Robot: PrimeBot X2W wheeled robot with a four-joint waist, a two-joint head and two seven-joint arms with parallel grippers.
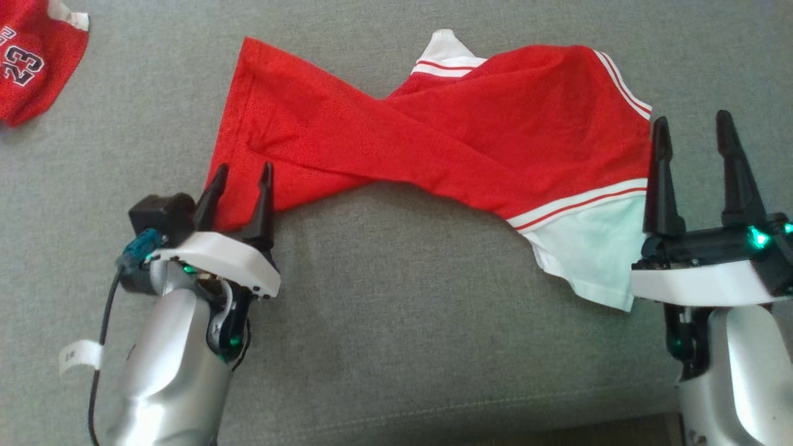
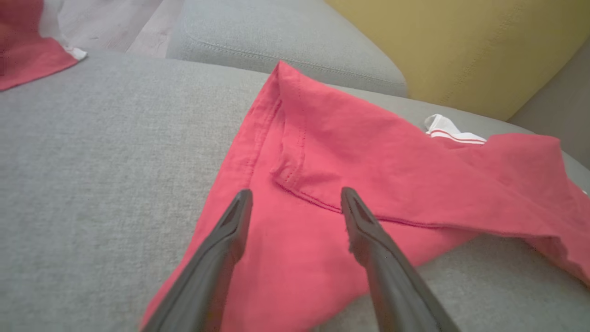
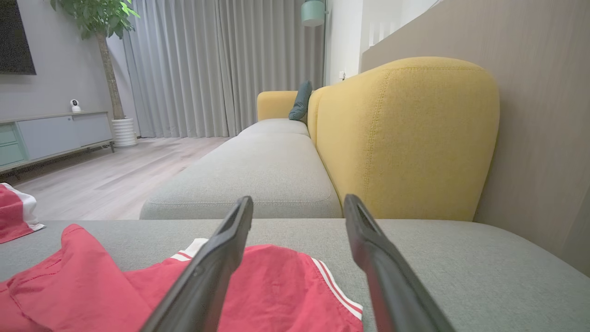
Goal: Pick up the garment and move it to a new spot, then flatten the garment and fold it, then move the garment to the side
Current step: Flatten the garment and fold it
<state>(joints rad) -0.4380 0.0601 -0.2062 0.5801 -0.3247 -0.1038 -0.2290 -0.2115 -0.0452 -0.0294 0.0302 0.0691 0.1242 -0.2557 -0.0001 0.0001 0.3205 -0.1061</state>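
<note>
The garment [image 1: 433,148] is a red jersey with white trim and red stripes, lying twisted across the grey cushion [image 1: 384,297]. Its hem end reaches the lower left and its white-banded end the right. My left gripper [image 1: 238,179] stands open at the hem corner, fingers over the red cloth [image 2: 322,184], holding nothing. My right gripper [image 1: 694,133] is open just right of the white-striped edge, clear of the fabric. In the right wrist view the garment [image 3: 276,286] lies below and left of the open fingers [image 3: 230,235].
A second red jersey [image 1: 31,62] with the number 23 lies at the far left of the cushion. A yellow backrest [image 3: 405,138] and more grey seat cushions [image 3: 262,170] extend behind. Wooden floor, a cabinet and curtains lie beyond.
</note>
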